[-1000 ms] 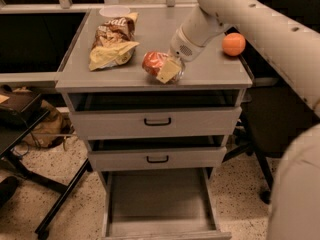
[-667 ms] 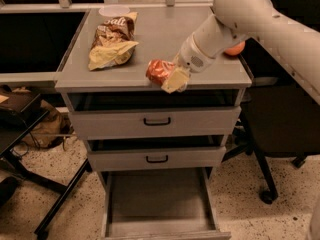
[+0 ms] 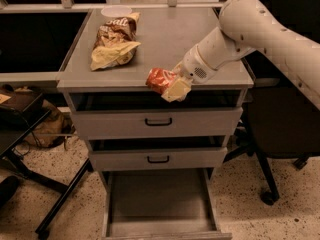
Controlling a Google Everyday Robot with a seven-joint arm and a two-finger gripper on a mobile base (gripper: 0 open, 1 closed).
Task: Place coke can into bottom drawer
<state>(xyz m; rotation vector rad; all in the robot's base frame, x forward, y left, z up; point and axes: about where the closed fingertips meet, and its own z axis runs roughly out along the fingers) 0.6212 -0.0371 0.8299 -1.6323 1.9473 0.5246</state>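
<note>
Nearest us, the bottom drawer (image 3: 159, 204) stands pulled open, its flat grey floor bare and ready to take the load. Above it, the two shallower drawers (image 3: 158, 140) with black handles sit nearly closed. Higher up, at the front lip of the cabinet top (image 3: 165, 39), the gripper (image 3: 168, 84) has its fingers clamped on the coke can (image 3: 158, 79). The can is tilted and clear of the surface, hanging just over the front edge. That is the change we note: a second ago the can was further back over the top, and the arm has since carried it forward and slightly lower, to the edge. We judge that the pickup is done and the carry is under way. What remains is to bring the can out past the upper drawer fronts and down into the open drawer. Further back, the brown-and-yellow chip bag (image 3: 115, 44) lies where it was, well apart from the can.
</note>
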